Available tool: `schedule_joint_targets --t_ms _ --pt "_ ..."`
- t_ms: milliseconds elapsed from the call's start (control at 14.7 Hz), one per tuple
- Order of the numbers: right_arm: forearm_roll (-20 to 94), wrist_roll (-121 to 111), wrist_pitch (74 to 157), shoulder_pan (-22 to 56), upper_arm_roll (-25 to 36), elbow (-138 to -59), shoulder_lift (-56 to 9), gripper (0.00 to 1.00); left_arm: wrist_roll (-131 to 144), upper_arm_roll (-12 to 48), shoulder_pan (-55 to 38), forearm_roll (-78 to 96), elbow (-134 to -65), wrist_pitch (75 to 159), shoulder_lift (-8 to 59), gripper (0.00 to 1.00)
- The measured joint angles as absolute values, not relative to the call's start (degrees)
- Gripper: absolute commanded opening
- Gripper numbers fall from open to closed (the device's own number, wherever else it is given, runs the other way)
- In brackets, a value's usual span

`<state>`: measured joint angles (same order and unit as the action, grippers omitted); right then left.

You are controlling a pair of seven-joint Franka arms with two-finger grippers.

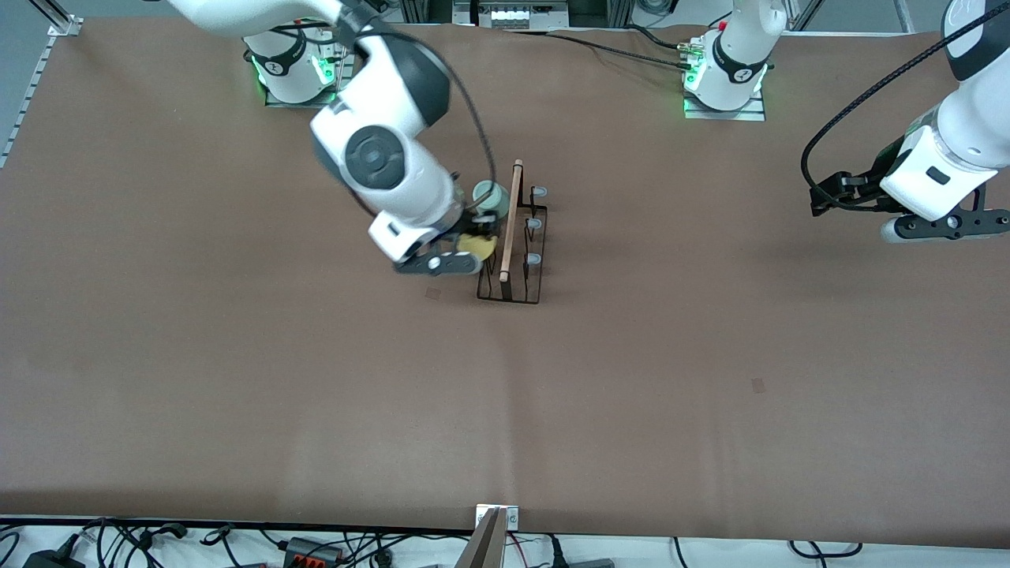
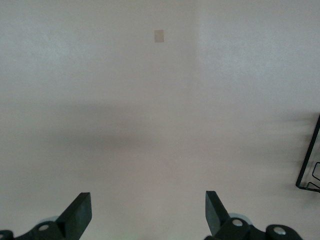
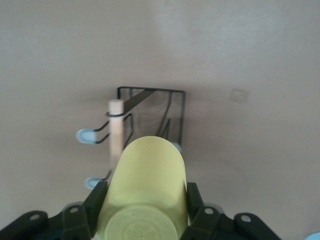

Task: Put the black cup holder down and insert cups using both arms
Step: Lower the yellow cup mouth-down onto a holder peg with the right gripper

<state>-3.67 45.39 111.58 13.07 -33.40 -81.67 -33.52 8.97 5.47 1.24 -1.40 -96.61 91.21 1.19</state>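
Black cup holder (image 1: pixel 511 244) already stands on tabletop (image 1: pixel 237 379), mint cup (image 1: pixel 489 197) on peg. Right pincer (image 3: pixel 145 210) grips yellow cup (image 3: pixel 145 192) over holder, not yet inserted. Left pincer (image 2: pixel 147 212) waits, fingers apart, empty.

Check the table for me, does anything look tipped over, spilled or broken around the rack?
Nothing stands out. The black cup holder stands upright on the table, with a mint cup already on it. The right claw is shut on the yellow cup beside the rack. The left claw waits open over bare table.

right gripper (image 1: pixel 465 251) hides most of the yellow cup (image 1: pixel 479 246).
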Motion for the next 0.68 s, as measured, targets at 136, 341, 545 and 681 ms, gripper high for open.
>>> schedule_joint_targets --t_ms 136,341,545,681 --pt "-4.9 46.3 112.2 13.6 -33.1 -81.7 -34.0 0.15 9.0 5.5 1.2 -1.4 -96.6 91.2 1.2 1.00" --pt "-7.9 46.3 112.2 13.2 -32.6 -81.7 -35.7 0.15 9.0 5.5 1.2 -1.4 -96.6 91.2 1.2 1.00" --pt "-9.2 47.1 113.1 13.8 -32.6 -81.7 -37.4 0.15 9.0 5.5 1.2 -1.4 -96.6 91.2 1.2 1.00" --pt "-9.4 47.3 113.5 14.0 -32.6 -81.7 -37.9 0.15 9.0 5.5 1.2 -1.4 -96.6 91.2 1.2 1.00"
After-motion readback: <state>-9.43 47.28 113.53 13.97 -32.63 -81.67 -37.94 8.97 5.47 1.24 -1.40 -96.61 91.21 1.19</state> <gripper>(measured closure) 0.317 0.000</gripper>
